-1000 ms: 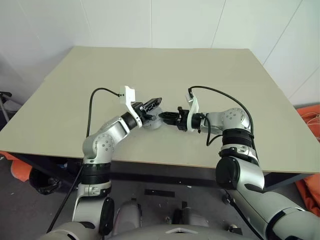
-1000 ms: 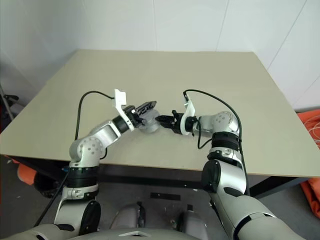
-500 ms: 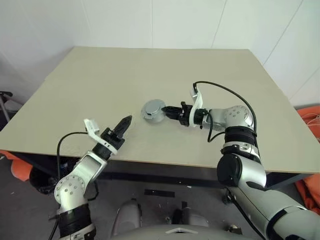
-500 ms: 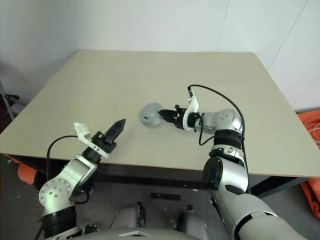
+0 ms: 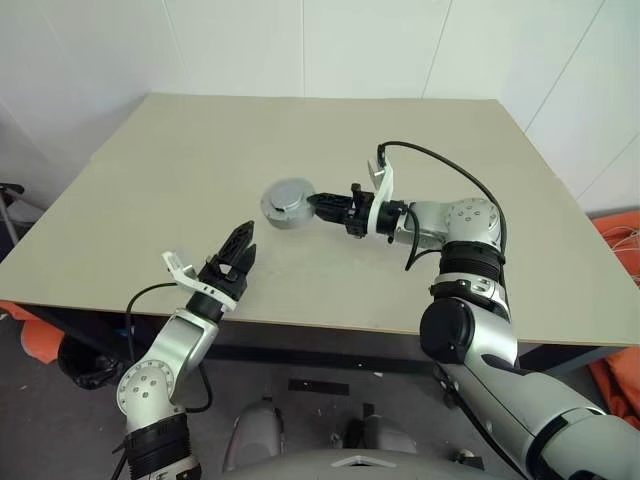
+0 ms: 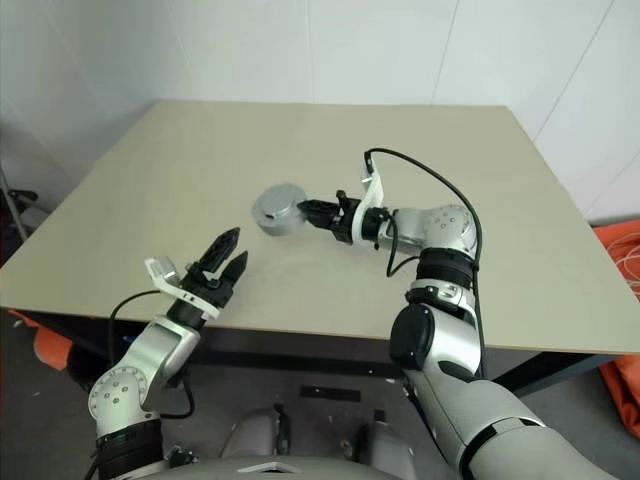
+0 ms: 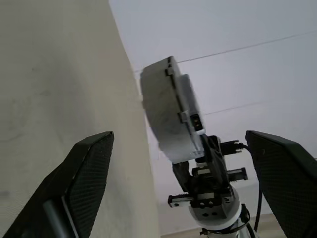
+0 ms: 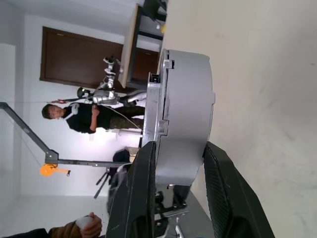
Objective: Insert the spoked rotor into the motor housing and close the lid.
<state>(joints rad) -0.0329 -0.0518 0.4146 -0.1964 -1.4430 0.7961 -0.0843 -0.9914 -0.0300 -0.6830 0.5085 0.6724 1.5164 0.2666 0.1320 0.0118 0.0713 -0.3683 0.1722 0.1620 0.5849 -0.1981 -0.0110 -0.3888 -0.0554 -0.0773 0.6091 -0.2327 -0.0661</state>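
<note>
The right hand (image 5: 318, 203) is pinching the motor housing (image 5: 286, 202) by its edge, lid on, carrying it above the bench (image 5: 150, 170). The left hand (image 5: 240, 250) is hanging wide and empty, nearer the robot and off to the left of the right one. A one-edge grip like that could let the housing swing or slip out (it looks heavy). A second ago both hands were on it; the left has since let go and dropped away, and the right has lifted.
</note>
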